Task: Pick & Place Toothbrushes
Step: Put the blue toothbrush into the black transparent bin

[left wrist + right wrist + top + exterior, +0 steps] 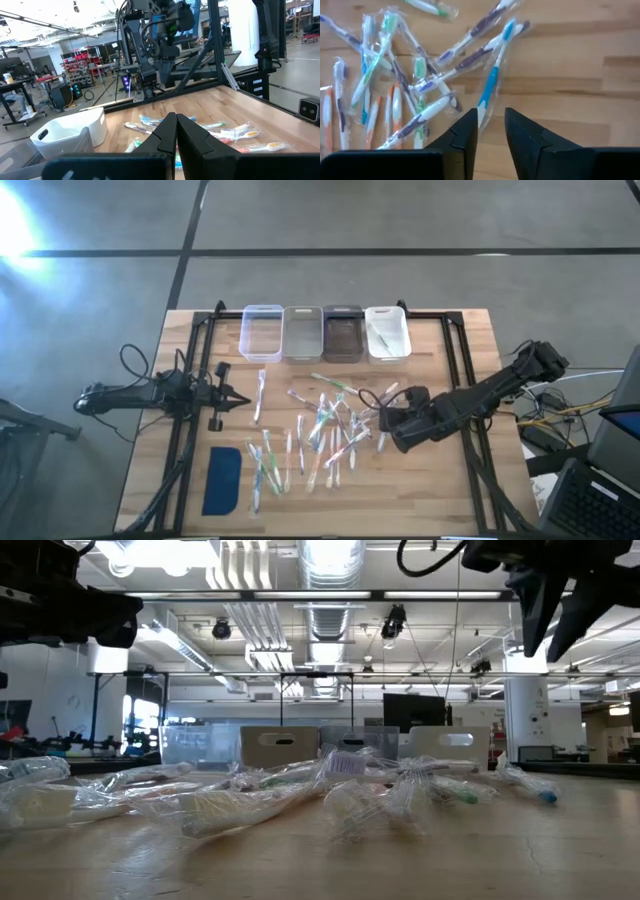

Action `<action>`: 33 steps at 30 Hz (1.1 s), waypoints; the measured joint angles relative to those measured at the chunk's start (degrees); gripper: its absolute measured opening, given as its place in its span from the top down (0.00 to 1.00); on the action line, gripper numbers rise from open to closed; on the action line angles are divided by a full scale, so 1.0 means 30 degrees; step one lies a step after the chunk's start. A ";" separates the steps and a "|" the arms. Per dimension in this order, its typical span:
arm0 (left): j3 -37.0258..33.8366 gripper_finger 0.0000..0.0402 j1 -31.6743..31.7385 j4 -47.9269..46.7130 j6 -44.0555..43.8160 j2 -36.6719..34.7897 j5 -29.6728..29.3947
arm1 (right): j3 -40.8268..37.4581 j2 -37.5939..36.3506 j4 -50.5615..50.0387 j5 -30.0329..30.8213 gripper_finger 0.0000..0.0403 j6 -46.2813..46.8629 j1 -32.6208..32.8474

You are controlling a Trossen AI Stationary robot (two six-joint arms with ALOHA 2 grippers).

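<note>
Four bins [325, 333] are lined up; some two dozen wrapped toothbrushes [318, 425] lie before them, overlapped, uncountable exactly. The right gripper [490, 125] is narrowly parted, empty; the left gripper [176, 131] is closed.

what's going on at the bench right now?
Toothbrush sorting. The right gripper hangs over the right side of the pile of wrapped toothbrushes, jaws partly open and empty, with a blue-handled brush just beyond its fingertips. The left gripper waits shut at the table's left side. Four bins sit in a row at the far edge; the white bin holds at least one brush, the others look empty. A blue pad lies at the near left.
</note>
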 joint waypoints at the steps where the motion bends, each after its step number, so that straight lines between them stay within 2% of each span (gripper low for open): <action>1: 0.0000 0.96 0.0000 0.0007 0.0000 0.0001 0.0000 | -0.0335 -0.0007 0.0653 -0.0039 0.73 -0.0082 -0.0019; 10: 0.0000 0.96 -0.0007 -0.0001 -0.0005 0.0006 0.0000 | -0.3296 0.0000 0.4628 -0.0511 0.62 0.0487 -0.0040; 20: 0.0000 0.96 -0.0007 0.0007 -0.0003 0.0007 0.0000 | -0.5144 0.0000 0.7800 -0.0595 0.54 0.0046 -0.0347; 26: 0.0000 0.96 -0.0009 0.0005 0.0001 0.0005 0.0000 | -0.5684 0.0000 0.8465 -0.0590 0.53 -0.1184 -0.1145; 33: 0.0000 0.96 -0.0022 0.0006 0.0001 0.0007 0.0000 | -0.6003 0.0000 0.8636 -0.0758 0.57 -0.3020 -0.2128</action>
